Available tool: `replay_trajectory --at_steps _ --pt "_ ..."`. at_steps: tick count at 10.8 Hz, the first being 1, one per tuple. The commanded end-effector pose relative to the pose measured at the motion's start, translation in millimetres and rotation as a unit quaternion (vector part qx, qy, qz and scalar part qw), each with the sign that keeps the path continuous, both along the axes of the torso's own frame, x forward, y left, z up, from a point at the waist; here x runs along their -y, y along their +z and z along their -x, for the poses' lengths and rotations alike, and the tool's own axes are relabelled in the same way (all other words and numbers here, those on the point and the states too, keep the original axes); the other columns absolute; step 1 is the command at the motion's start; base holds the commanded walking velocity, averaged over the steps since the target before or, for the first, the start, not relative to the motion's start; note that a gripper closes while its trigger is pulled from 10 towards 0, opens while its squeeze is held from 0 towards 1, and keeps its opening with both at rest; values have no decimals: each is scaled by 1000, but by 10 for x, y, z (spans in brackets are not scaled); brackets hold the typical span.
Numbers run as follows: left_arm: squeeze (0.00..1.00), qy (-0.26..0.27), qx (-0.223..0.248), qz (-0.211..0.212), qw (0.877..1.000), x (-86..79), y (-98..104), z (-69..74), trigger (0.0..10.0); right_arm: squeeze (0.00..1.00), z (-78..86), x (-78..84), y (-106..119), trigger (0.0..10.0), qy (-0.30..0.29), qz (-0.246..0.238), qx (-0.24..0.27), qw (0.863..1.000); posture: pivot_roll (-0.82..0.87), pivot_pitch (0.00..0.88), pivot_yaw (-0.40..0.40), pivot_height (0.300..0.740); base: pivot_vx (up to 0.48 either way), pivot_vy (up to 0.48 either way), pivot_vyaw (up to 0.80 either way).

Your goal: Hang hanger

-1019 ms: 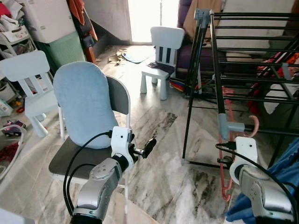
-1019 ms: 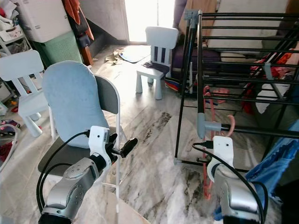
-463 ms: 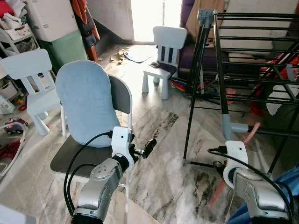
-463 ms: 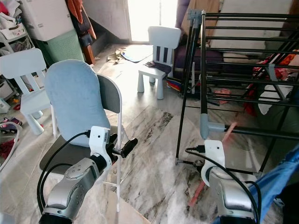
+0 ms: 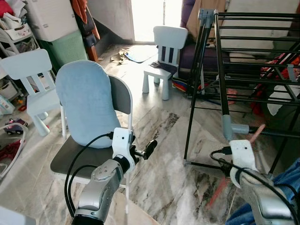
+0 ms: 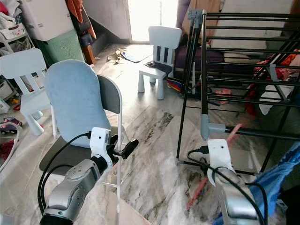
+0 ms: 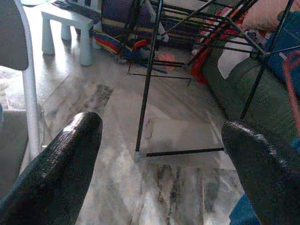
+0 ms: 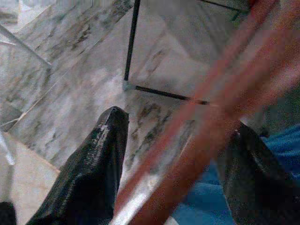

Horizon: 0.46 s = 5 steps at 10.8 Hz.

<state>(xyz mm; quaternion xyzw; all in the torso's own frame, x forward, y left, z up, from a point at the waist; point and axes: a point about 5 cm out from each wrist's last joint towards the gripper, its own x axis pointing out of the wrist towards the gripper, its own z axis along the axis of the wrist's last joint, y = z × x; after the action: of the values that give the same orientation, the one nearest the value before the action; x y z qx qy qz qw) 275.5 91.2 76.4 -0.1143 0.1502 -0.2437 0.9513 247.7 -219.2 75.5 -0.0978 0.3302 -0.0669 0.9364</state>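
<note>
A pink hanger [image 5: 218, 184] shows as a blurred slant beside the black drying rack [image 5: 219, 70]. Its top end [image 5: 257, 133] lies near the rack's low rail by the grey joint [image 5: 228, 126]. My right wrist [image 5: 243, 152] is in front of it, low at the rack's corner. In the right wrist view the hanger [image 8: 211, 117] streaks across the wide gap of my right gripper [image 8: 173, 168], which is open. I cannot tell whether it touches a finger. My left gripper [image 5: 150, 149] is held out over the floor in front of the chair, open and empty [image 7: 164, 154].
A grey folding chair with a blue cushion [image 5: 86, 105] stands at my left. Two white child's chairs [image 5: 164, 51] [image 5: 30, 75] stand further back. Blue cloth [image 5: 287, 177] hangs at the lower right. Marble floor lies between chair and rack.
The hanger hung straight down a second ago and now slants, blurred by motion. My right wrist has only turned a little. The left arm has not moved.
</note>
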Motion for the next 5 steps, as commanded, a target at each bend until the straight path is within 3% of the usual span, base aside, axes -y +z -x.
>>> replay_trajectory --at_steps 1,5 --pt "0 2 4 -3 1000 -15 19 -31 10000 1000 6 -32 48 10000 7 9 17 1000 -255 0 46 740 0 0 0" --pt "0 -1 5 -6 1000 -18 24 -48 10000 1000 86 -6 76 10000 4 37 29 999 -262 0 56 740 0 0 0"
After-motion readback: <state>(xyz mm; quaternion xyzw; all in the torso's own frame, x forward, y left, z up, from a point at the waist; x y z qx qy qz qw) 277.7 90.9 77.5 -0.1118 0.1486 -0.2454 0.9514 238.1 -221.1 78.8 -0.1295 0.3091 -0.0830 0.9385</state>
